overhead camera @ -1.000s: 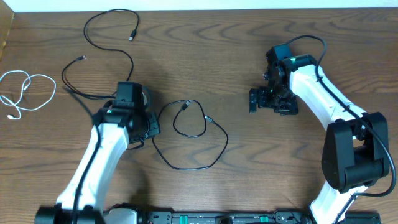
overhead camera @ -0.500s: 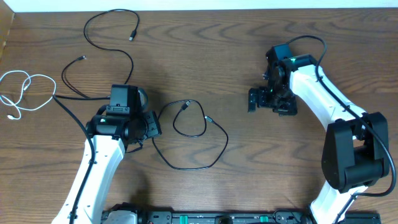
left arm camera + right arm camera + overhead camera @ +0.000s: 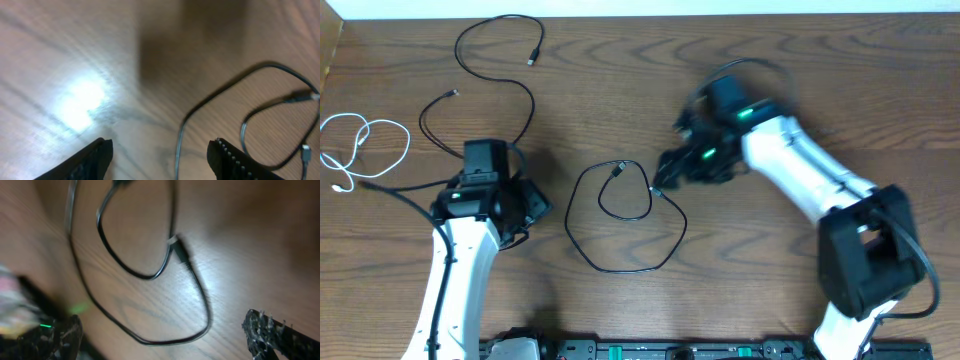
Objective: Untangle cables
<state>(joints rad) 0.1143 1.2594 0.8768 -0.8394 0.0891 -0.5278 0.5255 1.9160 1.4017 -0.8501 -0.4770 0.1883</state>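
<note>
Seen from overhead, the three cables lie apart from one another on the wooden table (image 3: pixel 800 60). The white cable (image 3: pixel 406 140) sits in loose loops at the far left edge. One black cable (image 3: pixel 531 103) winds across the upper left, with both plug ends free. The other black cable (image 3: pixel 682 228) forms a large loop with a smaller one inside it, just left of the frame's centre. The left gripper (image 3: pixel 530 205) is at the left of this central cable, near the outer loop but not touching it. In the left wrist view its fingers (image 3: pixel 95 160) stand apart at the bottom edge, with a strand of the black cable running down between them. The central cable (image 3: pixel 178 150) curves up the right half of that frame. The right gripper (image 3: pixel 665 170) is blurred in the overhead view and sits at the upper right of the central cable, close to the plug end where the loops meet. In the right wrist view the right gripper (image 3: pixel 162 325) has its jaws spread wide and clamped on nothing. The black loop and its plug (image 3: pixel 180 252) lie on the table in the upper and middle part of that frame.
</note>
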